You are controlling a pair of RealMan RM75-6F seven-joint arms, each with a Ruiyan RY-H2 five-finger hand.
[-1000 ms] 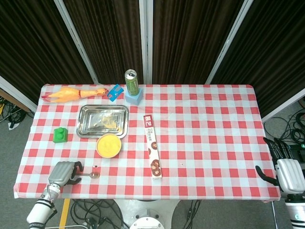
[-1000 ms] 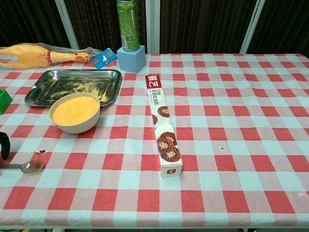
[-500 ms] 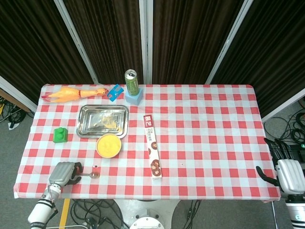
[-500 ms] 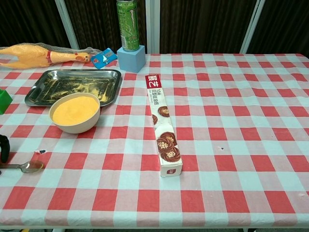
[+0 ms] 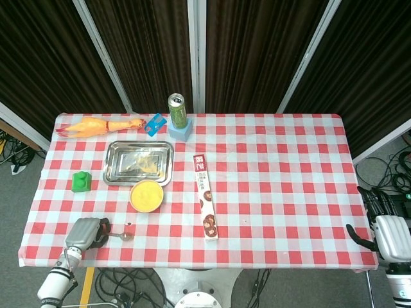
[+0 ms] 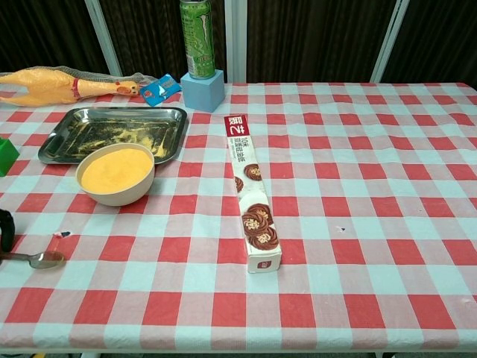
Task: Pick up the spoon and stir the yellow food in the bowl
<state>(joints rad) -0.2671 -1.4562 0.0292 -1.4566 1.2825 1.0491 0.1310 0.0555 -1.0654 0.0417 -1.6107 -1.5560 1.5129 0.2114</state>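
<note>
The task is sitting at its opening stage. The small metal spoon (image 6: 37, 259) is lying flat on the red-and-white checked tablecloth (image 5: 276, 186) near the front left edge, its bowl end pointing toward the table centre. The left hand (image 5: 85, 232) is positioned at the handle end, fingers curled down over it; whether they are actually gripping the handle cannot be told from either view. Lifting, carrying to the bowl and stirring are judged as remaining.

The right hand (image 5: 388, 234) is hanging off the right table edge, well apart from everything and holding nothing; its thumb and fingers are wide apart.

The round cream bowl (image 6: 115, 174) is holding smooth, undisturbed yellow food. Just behind it, the rectangular steel tray (image 6: 113, 133) is carrying scattered yellow crumbs.
</note>
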